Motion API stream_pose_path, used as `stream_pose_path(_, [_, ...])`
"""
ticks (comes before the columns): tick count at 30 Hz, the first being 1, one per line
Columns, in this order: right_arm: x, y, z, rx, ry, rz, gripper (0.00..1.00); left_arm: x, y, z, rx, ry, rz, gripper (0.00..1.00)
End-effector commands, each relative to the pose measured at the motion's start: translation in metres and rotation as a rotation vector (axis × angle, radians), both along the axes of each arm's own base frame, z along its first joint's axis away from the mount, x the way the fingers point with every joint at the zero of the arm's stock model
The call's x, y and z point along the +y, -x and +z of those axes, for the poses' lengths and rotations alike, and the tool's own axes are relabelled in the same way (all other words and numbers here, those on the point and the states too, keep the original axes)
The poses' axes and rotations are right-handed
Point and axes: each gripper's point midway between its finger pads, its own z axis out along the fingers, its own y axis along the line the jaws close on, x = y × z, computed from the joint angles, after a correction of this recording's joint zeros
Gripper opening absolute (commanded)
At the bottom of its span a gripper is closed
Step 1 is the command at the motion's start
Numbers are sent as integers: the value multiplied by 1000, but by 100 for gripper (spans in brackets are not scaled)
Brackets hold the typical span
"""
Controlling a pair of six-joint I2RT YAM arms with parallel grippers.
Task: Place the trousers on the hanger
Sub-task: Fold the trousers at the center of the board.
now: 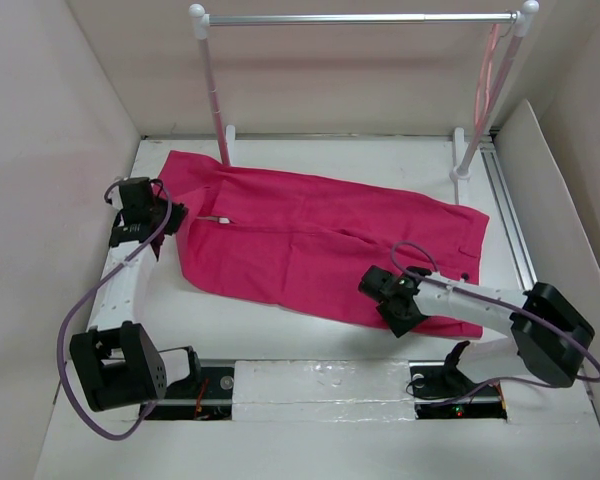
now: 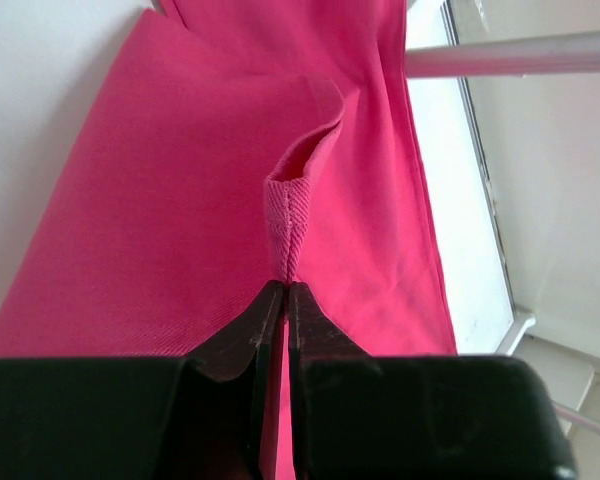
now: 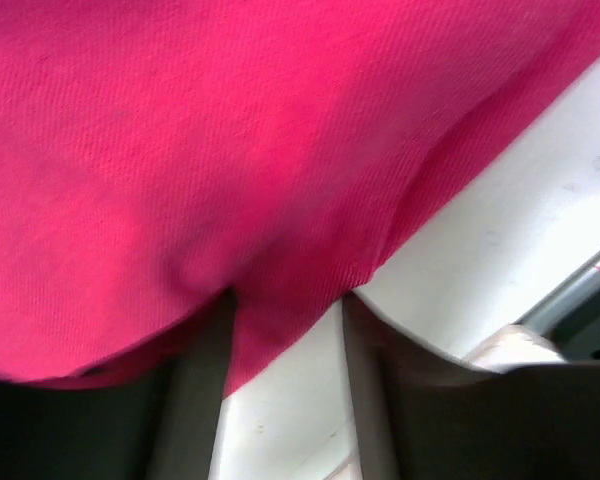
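Left jaws pinch trousers (image 2: pixel 180 200); right jaws gape over hem — white table (image 1: pixel 280 335).

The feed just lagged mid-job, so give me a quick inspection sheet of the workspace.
Surface: white table, trousers lying on it.
Job's things: trousers spread out; hanger hangs at the right end of the rack.
Clutter: nothing seen.
Grippers: left tool shut on a trouser fold; right tool open at the near cloth edge.
Cables: purple cables loop along both arms.
Surroundings: rack at the back; pale walls.
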Motion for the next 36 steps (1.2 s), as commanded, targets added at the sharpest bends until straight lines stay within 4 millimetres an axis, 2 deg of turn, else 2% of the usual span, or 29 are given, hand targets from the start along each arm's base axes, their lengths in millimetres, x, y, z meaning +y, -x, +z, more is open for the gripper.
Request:
stream_pose_path(1, [19, -6, -11, -27, -58, -23, 43, 16, -10, 15, -29, -70, 46, 0])
stream_pose_path(2, [15, -6, -9, -39, -24, 0, 31, 18, -10, 14, -23, -77, 53, 0])
stream_pose_path(3, [16, -11, 0, -57, -13, 19, 26, 20, -11, 17, -19, -83, 60, 0])
stream_pose_path(4, [10, -11, 6, -52, 28, 74, 22, 27, -12, 14, 1, -108, 84, 0])
stream_pose_path(5, [-4, -10, 12, -56, 100, 115, 19, 29, -14, 16, 3, -114, 91, 0])
stream_pose_path(6, [-4, -14, 25, -81, 103, 152, 19, 31, -17, 24, -2, -119, 96, 0])
stream_pose_path(7, [-11, -12, 31, -77, 130, 204, 18, 35, -19, 23, 9, -132, 112, 0])
stream_pose_path(8, [-26, -6, 39, -71, 179, 219, 9, 37, -21, 25, 14, -137, 117, 0])
stream_pose_path(9, [-37, -15, 54, -132, 197, 287, 5, 39, -26, 39, 2, -147, 121, 0])
stream_pose_path(10, [-37, -15, 62, -150, 186, 339, 5, 40, -27, 36, 11, -147, 121, 0])
stream_pose_path(12, [-49, -15, 73, -177, 200, 365, 3, 44, -31, 43, 0, -149, 135, 0])
stream_pose_path(13, [-61, -20, 81, -193, 222, 432, 1, 47, -32, 44, 3, -157, 141, 0])
stream_pose_path(15, [-65, -30, 89, -209, 235, 512, 0, 52, -33, 50, 2, -180, 157, 0])
stream_pose_path(16, [-75, -32, 89, -179, 271, 571, 0, 59, -33, 50, 13, -208, 187, 0])
stream_pose_path(17, [-74, -36, 90, -178, 271, 610, 0, 64, -32, 51, 22, -227, 202, 0])
stream_pose_path(18, [-77, -38, 91, -168, 288, 644, 0, 69, -33, 58, 18, -249, 219, 0])
stream_pose_path(19, [-85, -42, 95, -128, 346, 753, 0, 81, -31, 67, 8, -298, 267, 0])
stream_pose_path(20, [-84, -49, 98, -145, 338, 727, 0, 81, -31, 67, 8, -299, 267, 0])
stream_pose_path(23, [-99, -69, 113, -117, 423, 841, 0, 99, -30, 96, -44, -383, 338, 0])
stream_pose_path(24, [-101, -79, 124, -137, 436, 857, 0, 103, -33, 114, -78, -401, 359, 0])
stream_pose_path(26, [-104, -96, 139, -162, 460, 956, 0, 118, -35, 125, -64, -468, 407, 0])
stream_pose_path(27, [-111, -106, 150, -194, 465, 944, 0, 123, -37, 140, -77, -487, 429, 0])
stream_pose_path(29, [-110, -123, 163, -249, 485, 1032, 0, 133, -37, 150, -74, -548, 455, 0])
stream_pose_path(30, [-119, -134, 171, -257, 507, 1042, 0, 136, -40, 158, -100, -562, 468, 0])
stream_pose_path(32, [-120, -152, 180, -290, 516, 1099, 0, 140, -43, 160, -90, -593, 472, 0])
stream_pose_path(33, [-122, -160, 183, -289, 520, 1103, 0, 141, -46, 171, -107, -593, 482, 0])
stream_pose_path(35, [-129, -183, 197, -288, 564, 1100, 0, 145, -60, 161, -70, -597, 475, 0])
stream_pose_path(36, [-130, -191, 203, -291, 579, 1100, 0, 146, -66, 172, -85, -599, 482, 0])
